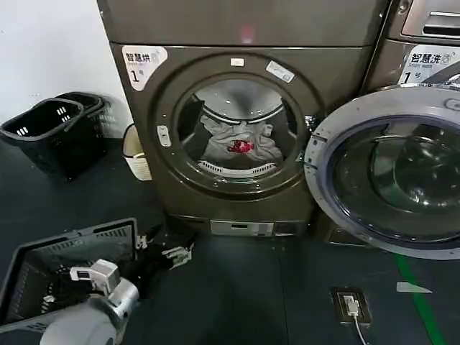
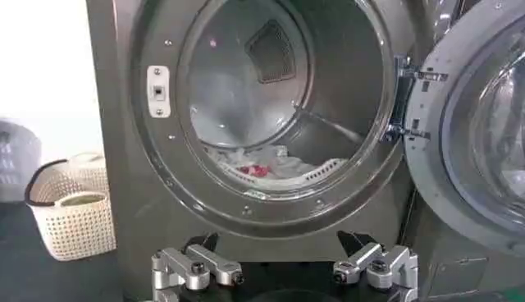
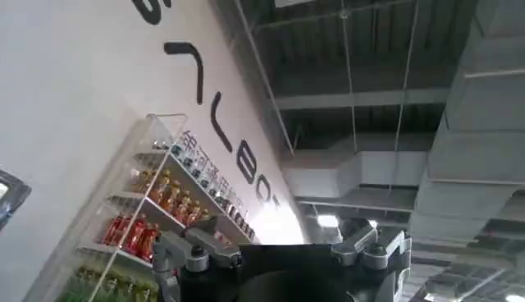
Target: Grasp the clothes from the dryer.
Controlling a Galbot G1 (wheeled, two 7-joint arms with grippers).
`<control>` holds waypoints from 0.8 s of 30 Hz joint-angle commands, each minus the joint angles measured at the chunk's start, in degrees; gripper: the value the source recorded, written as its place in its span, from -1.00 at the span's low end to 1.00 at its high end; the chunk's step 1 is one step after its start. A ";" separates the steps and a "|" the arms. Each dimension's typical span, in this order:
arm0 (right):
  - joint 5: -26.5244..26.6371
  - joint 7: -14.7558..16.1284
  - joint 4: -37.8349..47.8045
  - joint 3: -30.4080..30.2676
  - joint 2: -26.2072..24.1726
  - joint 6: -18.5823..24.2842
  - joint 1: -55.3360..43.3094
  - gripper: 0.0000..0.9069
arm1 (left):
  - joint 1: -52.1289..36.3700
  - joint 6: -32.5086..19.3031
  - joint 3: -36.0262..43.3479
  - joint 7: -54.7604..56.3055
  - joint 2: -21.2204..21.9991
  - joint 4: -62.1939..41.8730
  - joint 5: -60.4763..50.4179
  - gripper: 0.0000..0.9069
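Dark floor (image 1: 244, 295), matte, running from the robot up to the machines; a green strip (image 1: 417, 295) crosses it at the right, and a floor socket (image 1: 351, 305) with a white cable sits near that strip. White wall (image 1: 43, 50) behind, at the left.

The dryer (image 1: 215, 29), bronze-brown, stands against the wall with its porthole uncovered and a white "1" sticker (image 1: 142, 65) at its upper left corner. Its silver-rimmed glass door (image 1: 388, 180) hangs swung out to the right, in front of the neighbouring machine (image 1: 424, 43).

The clothes (image 1: 238, 144) lie inside the drum, heaped low at the front lip, white and light grey with a red patch (image 1: 241, 146) in the middle.

Left of the dryer: a cream woven basket (image 1: 135, 152) just beside its flank, and black baskets (image 1: 54, 129) further left by the wall. A dark wire-sided basket (image 1: 65, 251) rests on the floor near the robot.

Left tool (image 2: 285, 272): low before the porthole, apart from the clothes, fingers spread wide, nothing between them.

Right tool (image 3: 283, 256): pointed upward toward the ceiling ducts (image 3: 394, 148), fingers spread, nothing held. A drinks shelf (image 3: 156, 213) stands against a lettered white wall beyond it
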State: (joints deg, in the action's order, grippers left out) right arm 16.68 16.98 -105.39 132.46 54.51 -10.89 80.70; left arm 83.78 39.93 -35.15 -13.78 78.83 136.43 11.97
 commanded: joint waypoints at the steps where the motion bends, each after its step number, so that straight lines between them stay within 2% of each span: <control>1: -0.06 0.09 -0.12 0.04 0.09 0.04 0.06 1.00 | 0.00 -0.01 0.05 -0.03 -0.12 -0.05 0.00 1.00; 24: -0.55 0.88 -0.12 -0.11 0.12 0.49 0.03 1.00 | 0.45 -0.10 0.16 0.02 -0.01 -0.03 -0.65 1.00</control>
State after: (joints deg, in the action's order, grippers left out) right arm 16.17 17.79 -105.46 132.38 54.57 -10.40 80.74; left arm 84.21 39.77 -34.97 -13.75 78.85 136.39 11.43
